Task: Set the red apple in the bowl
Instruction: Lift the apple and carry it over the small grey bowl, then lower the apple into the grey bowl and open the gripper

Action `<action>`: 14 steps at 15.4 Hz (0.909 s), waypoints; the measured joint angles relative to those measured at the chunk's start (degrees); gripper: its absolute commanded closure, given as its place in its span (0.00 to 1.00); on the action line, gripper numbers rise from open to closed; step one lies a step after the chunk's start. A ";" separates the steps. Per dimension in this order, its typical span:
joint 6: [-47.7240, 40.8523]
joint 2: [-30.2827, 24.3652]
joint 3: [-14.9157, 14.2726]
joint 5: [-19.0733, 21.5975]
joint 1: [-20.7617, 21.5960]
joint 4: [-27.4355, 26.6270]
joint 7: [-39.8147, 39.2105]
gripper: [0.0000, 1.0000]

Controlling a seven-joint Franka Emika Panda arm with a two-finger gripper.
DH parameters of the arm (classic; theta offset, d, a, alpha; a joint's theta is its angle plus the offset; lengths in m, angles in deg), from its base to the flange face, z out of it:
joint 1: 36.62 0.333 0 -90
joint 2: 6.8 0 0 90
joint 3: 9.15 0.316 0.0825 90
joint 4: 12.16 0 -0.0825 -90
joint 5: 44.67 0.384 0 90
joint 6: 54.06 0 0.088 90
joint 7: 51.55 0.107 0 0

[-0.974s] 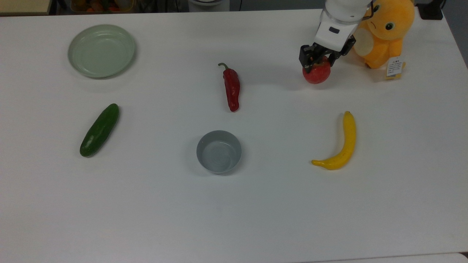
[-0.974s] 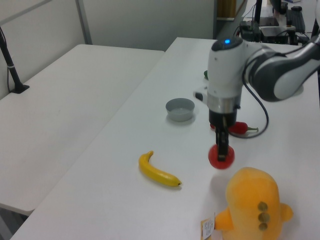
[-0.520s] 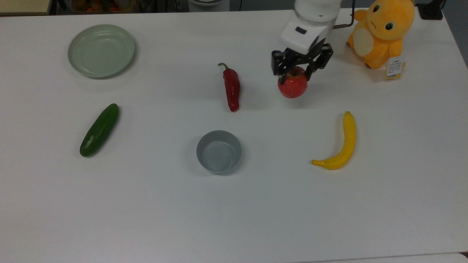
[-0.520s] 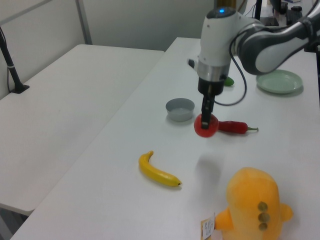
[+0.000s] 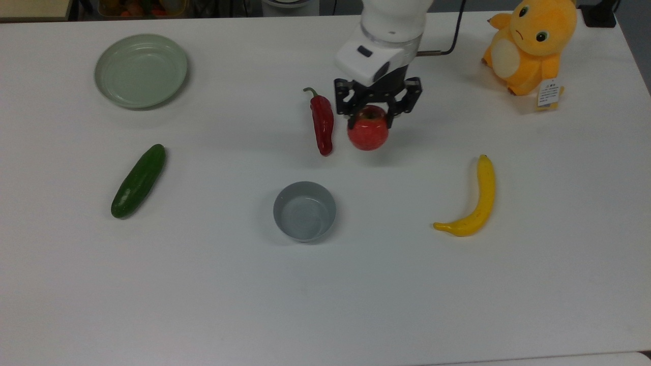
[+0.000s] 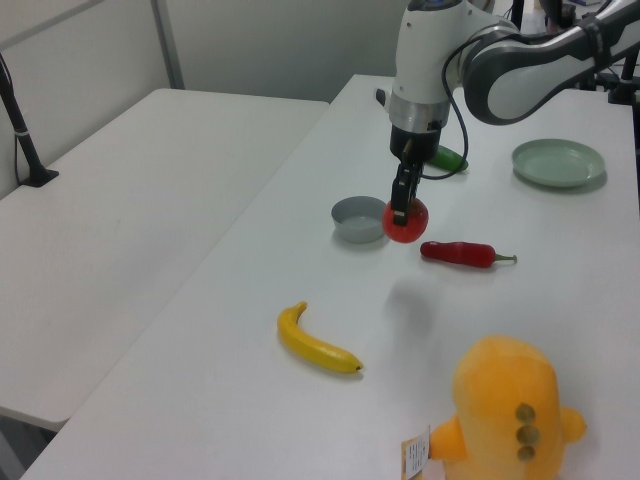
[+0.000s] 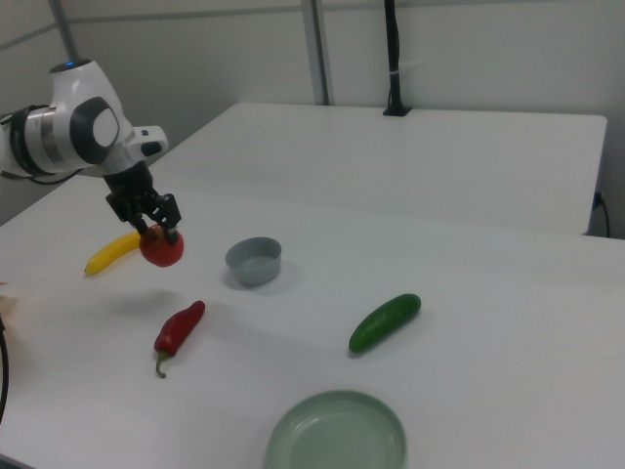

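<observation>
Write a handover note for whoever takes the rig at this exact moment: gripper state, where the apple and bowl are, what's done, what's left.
Gripper: shut on the red apple, holding it from above, lifted clear of the table.
Apple: in the air just to the right of the red chili pepper in the top view, not yet over the bowl.
Bowl: grey, empty, upright on the table, below the pepper in the top view.
Done: apple grasped and lifted.
Left: carry it over the bowl, lower it, release. The bowl looks clearly wider than the apple, but still centre carefully.
</observation>
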 measured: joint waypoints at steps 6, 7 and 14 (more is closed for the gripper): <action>6.56 0.48 -4.69 0.00 -1.42 0.90 0.01 0.63; 7.36 0.79 -5.36 0.00 -1.52 1.11 0.01 0.63; 10.62 6.53 -8.91 0.00 -1.85 5.58 0.03 0.63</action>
